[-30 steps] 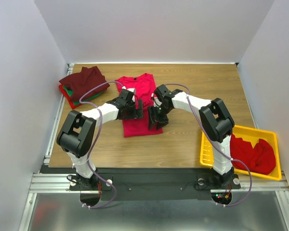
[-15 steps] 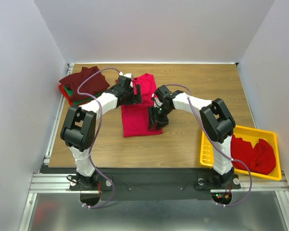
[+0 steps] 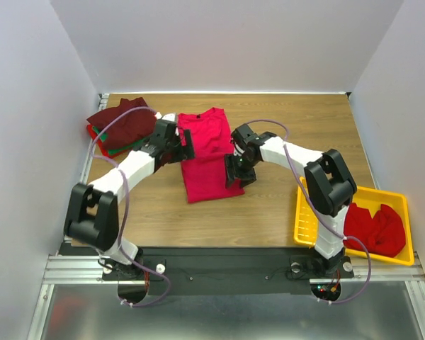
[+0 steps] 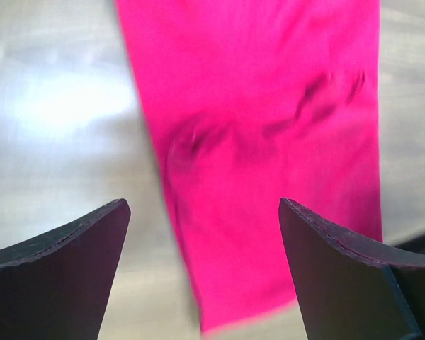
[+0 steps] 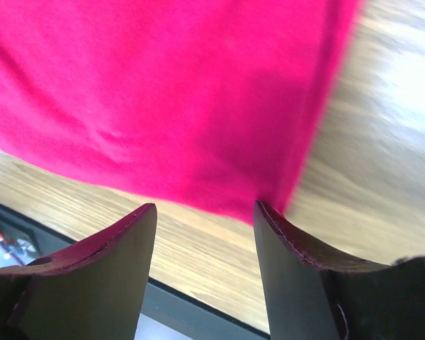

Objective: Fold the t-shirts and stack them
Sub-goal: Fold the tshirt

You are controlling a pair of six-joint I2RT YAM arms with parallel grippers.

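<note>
We found the crimson t-shirt [image 3: 207, 156] lying flat at the middle of the table [image 3: 283, 205], the left gripper [image 4: 204, 205] spread wide over its left edge and the right gripper [image 5: 205, 205] parted at its near right corner (neither pinching cloth), the maroon-topped stack [image 3: 120, 124] far left.

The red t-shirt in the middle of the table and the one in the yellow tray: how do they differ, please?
The middle t-shirt lies flat as a long narrow strip; the tray t-shirt is a crumpled heap. The middle t-shirt rests on the wooden table; the tray t-shirt sits inside the yellow tray. Both are red.
</note>
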